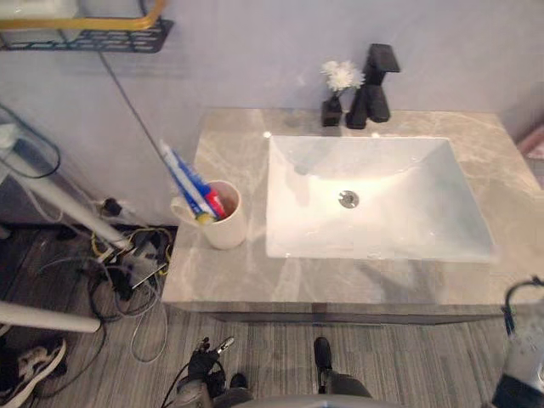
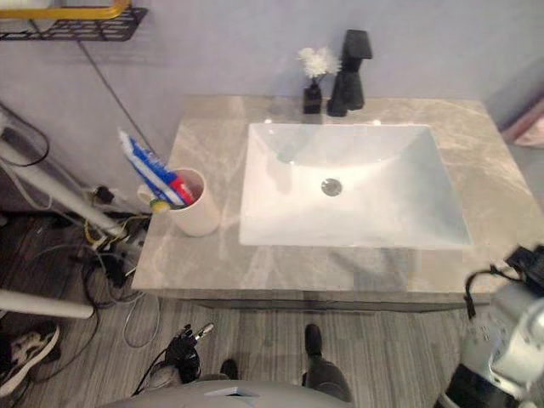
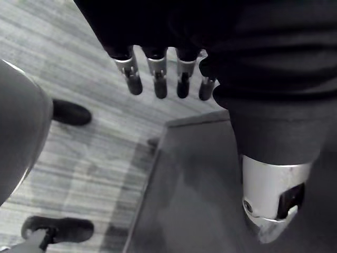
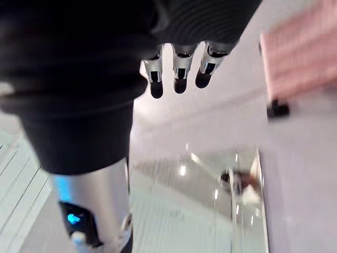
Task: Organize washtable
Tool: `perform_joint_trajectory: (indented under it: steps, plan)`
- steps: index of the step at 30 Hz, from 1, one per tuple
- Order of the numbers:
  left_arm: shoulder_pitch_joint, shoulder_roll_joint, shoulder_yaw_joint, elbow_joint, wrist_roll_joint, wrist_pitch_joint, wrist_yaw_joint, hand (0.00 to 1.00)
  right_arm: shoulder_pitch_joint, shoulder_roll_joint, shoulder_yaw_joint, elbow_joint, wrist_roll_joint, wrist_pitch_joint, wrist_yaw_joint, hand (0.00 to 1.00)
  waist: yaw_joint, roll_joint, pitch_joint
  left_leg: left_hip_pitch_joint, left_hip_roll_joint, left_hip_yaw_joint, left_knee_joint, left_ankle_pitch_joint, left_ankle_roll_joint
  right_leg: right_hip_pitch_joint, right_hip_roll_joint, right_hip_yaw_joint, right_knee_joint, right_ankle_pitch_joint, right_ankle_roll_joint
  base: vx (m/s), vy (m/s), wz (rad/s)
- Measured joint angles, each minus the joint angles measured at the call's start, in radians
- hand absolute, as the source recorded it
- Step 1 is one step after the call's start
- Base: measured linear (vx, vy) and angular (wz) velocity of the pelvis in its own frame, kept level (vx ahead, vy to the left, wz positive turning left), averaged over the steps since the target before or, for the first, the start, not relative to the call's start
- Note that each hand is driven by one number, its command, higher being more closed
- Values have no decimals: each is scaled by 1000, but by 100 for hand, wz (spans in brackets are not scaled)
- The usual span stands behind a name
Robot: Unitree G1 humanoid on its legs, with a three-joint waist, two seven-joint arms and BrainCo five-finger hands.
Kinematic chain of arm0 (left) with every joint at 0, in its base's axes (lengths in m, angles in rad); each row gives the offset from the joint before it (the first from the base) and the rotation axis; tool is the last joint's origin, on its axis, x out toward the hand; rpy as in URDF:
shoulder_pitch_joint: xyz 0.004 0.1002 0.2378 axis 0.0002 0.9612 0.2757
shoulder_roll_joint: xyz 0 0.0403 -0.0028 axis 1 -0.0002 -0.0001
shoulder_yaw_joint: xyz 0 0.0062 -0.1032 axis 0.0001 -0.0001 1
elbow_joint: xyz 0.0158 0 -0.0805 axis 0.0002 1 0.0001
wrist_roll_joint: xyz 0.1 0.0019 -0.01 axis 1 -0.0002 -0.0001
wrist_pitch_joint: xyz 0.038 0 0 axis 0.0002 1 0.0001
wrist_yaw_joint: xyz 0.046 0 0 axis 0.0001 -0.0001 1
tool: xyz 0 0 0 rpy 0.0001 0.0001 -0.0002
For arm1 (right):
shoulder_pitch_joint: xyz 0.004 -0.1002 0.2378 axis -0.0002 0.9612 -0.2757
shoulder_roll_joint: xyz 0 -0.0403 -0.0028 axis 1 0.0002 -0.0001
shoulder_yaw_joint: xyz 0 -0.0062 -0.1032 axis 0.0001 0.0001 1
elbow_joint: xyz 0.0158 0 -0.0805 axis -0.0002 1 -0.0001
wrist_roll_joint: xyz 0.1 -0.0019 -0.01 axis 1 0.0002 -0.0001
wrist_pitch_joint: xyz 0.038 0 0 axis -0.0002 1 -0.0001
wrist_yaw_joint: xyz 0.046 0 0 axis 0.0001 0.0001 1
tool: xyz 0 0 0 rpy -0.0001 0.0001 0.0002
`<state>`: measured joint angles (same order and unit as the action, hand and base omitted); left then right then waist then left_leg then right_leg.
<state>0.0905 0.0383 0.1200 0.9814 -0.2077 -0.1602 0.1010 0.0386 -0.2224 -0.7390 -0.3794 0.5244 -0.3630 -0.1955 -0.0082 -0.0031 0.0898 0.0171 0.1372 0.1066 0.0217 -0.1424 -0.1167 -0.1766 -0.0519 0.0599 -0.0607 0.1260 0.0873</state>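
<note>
The grey marble washtable (image 1: 221,280) carries a white sink (image 1: 374,200). Left hand (image 3: 158,79) and right hand (image 4: 179,74): fingers straight, holding nothing. A black faucet (image 1: 374,85) stands behind the sink. A cream cup (image 1: 228,225) holding a toothpaste tube (image 1: 183,178) stands at the table's left edge.

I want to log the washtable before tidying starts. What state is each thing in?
Cup: upright.
Toothpaste tube: standing in the cup, leaning out to the left.
Sink: empty, no water showing in it.
Faucet: off, no water running.
Flower vase: upright beside the faucet.
Left robot hand: open, holding nothing.
Right robot hand: open, holding nothing.
</note>
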Motion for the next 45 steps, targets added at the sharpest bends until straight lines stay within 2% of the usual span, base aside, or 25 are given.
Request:
perform_joint_trajectory:
  steps: [3,4,7,8,10,13,18,21,22,23,26,29,33,37,40,45]
  plan:
    - [-3,-1,0,0,0,-1,7,0,84,82,-100,125,-61,-10,-77,0,-28,0,-14,9,-1,29,4,-10,2,-4,4,28,0,2,3,17,21,-30]
    - [-5,-3,0,7,0,-2,12,0,107,146,-138,241,-74,-19,-127,0,-39,0,-32,9,-2,46,4,-13,3,-13,7,42,1,5,4,21,16,-27]
    - [-13,-7,0,10,1,-2,20,0,125,217,-187,383,-74,-21,-193,0,-40,3,-33,22,-3,68,3,-16,3,-13,10,65,3,7,6,3,14,-26]
    - [-16,-13,2,15,6,-2,22,0,132,258,-213,473,-71,-18,-242,0,-40,9,-37,28,-5,78,3,-18,4,-13,11,72,5,8,7,-9,15,-22]
    - [-17,-35,34,23,23,-1,24,0,148,286,-214,569,-50,-17,-271,0,-40,19,-42,35,-9,90,4,-21,7,-13,11,89,8,9,9,-16,23,-21]
    - [-17,-76,86,38,23,0,28,0,149,288,-211,709,16,-15,-273,0,-37,31,-46,42,-11,107,8,-33,11,-10,9,100,12,10,11,-22,21,-15]
    - [-21,-82,87,50,22,0,28,0,146,296,-211,1020,167,20,-181,0,-29,36,-46,60,-8,102,20,-41,9,22,5,89,1,7,11,-11,-3,4]
    - [-47,-68,47,94,22,2,26,0,142,296,-195,1194,204,52,-127,0,-16,39,-46,60,-9,91,18,-41,9,28,-3,78,-4,8,12,-7,5,14]
    - [-59,-61,23,112,22,2,25,0,142,289,-162,1293,205,74,-100,0,-11,41,-45,60,-11,72,18,-39,8,42,-6,59,-12,7,11,11,-2,37]
    - [-64,-57,-3,118,22,3,18,0,135,288,-126,1383,203,117,-66,0,-11,43,-45,60,-11,55,17,-39,8,57,-7,42,-26,8,12,18,-5,40]
    - [-63,-54,-14,119,19,4,1,0,106,275,-48,1479,184,207,6,0,-8,52,-41,64,-13,30,16,-37,10,76,-15,14,-29,6,13,33,16,28]
    - [-60,-27,-15,121,17,5,-9,0,96,265,-6,1485,119,239,58,0,-4,50,-38,65,-15,-4,15,-36,12,94,-21,-18,-29,-2,15,49,22,29]
    - [-59,0,-10,158,-24,8,-17,0,76,231,68,1529,45,245,88,0,13,45,-32,78,-15,-30,15,-34,13,117,-24,-49,-29,-9,13,48,12,20]
    - [-49,5,12,168,-72,9,-25,0,71,219,110,1533,33,245,99,0,16,43,-31,78,-15,-48,14,-34,13,126,-27,-72,-30,-17,11,20,-2,16]
    - [-48,0,75,195,-139,10,-30,0,60,201,137,1563,3,244,109,0,17,43,-31,78,-14,-59,10,-29,12,131,-27,-83,-30,-20,11,2,-12,11]
    - [-44,-1,242,192,-307,8,-19,0,62,200,143,1567,3,244,110,0,17,42,-30,81,-13,-74,-3,-17,10,137,-29,-103,-30,-22,9,-14,-14,9]
